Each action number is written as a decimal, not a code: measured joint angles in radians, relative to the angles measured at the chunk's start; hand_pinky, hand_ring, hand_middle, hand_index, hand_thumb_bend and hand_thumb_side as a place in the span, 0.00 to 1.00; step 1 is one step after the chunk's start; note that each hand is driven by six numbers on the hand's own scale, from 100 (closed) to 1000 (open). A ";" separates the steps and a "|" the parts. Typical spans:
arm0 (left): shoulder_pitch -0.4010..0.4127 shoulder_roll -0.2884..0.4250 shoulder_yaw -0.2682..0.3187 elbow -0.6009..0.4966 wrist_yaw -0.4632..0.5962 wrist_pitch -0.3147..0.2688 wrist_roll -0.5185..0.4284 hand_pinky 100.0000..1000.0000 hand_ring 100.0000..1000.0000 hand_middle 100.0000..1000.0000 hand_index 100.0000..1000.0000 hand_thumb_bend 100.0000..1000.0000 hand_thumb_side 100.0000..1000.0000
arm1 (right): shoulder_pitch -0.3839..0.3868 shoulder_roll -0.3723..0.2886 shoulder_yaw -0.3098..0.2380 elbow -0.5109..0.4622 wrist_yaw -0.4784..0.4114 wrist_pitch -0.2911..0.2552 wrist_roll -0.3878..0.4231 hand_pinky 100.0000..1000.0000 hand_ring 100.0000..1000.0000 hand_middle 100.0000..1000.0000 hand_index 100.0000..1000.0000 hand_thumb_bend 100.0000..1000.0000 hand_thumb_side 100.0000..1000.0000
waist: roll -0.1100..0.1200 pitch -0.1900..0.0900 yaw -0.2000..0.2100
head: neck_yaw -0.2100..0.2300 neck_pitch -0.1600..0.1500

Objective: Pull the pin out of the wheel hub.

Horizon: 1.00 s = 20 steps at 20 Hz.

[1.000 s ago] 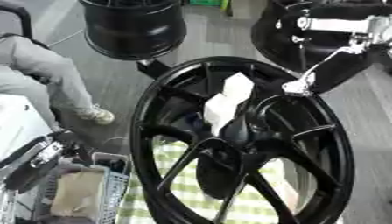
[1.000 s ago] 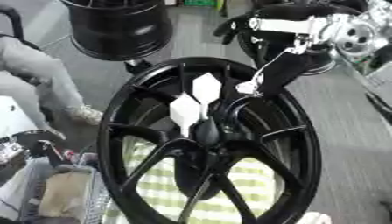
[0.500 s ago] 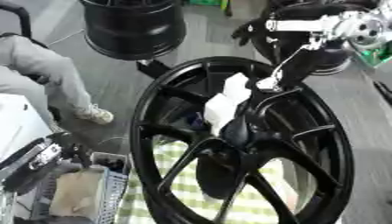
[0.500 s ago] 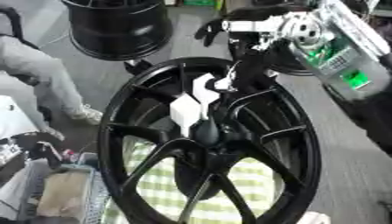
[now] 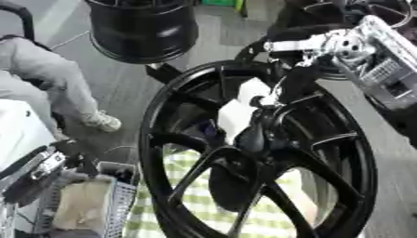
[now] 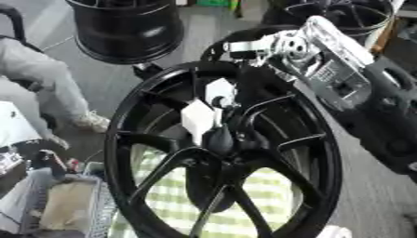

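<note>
Black wheel hub (image 5: 260, 153) lying face up, white pin (image 6: 198, 122) at its middle, right hand (image 5: 281, 90) reaching there, grip can't be seen, checked cloth (image 5: 204, 204) underneath.

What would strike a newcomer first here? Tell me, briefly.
The big black wheel fills the middle of the view, its spokes running to a dark hub with white pieces beside it. The right hand reaches down from the upper right to the hub. A second black wheel stands at the upper left.
</note>
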 measured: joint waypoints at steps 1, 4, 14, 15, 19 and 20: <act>0.000 0.000 0.000 0.000 0.000 0.000 0.000 0.56 0.43 0.60 0.71 0.00 0.87 | 0.000 0.000 0.001 0.000 0.003 -0.003 0.005 0.63 0.41 0.85 0.97 0.30 0.22 | 0.000 0.000 0.000 | 0.000 0.000; 0.000 0.000 0.000 0.000 0.000 0.000 0.000 0.56 0.43 0.60 0.71 0.00 0.87 | 0.005 -0.001 0.002 -0.001 0.006 -0.011 0.021 0.64 0.41 0.85 0.97 0.30 0.22 | 0.000 0.000 -0.002 | 0.001 0.000; -0.001 0.000 0.000 0.000 0.000 0.000 0.000 0.56 0.43 0.60 0.71 0.00 0.87 | 0.018 0.005 0.014 0.044 0.016 -0.012 0.029 0.62 0.40 0.83 0.94 0.26 0.26 | 0.003 0.000 -0.002 | 0.001 0.000; -0.001 0.000 0.000 0.000 0.000 0.000 0.000 0.56 0.43 0.60 0.71 0.00 0.87 | 0.018 0.010 0.014 0.051 0.017 -0.012 0.028 0.62 0.39 0.82 0.93 0.26 0.26 | 0.004 0.000 -0.002 | 0.001 0.000; -0.001 -0.001 0.000 0.000 0.000 0.000 0.000 0.56 0.43 0.60 0.71 0.00 0.87 | 0.018 0.024 0.020 0.075 0.020 -0.014 0.026 0.61 0.39 0.81 0.91 0.25 0.26 | 0.004 0.001 -0.002 | 0.001 0.000; -0.001 -0.001 0.000 0.000 0.000 0.000 0.000 0.56 0.43 0.60 0.71 0.00 0.87 | 0.018 0.027 0.022 0.079 0.020 -0.016 0.025 0.61 0.38 0.80 0.90 0.24 0.26 | 0.004 0.001 -0.002 | 0.001 0.000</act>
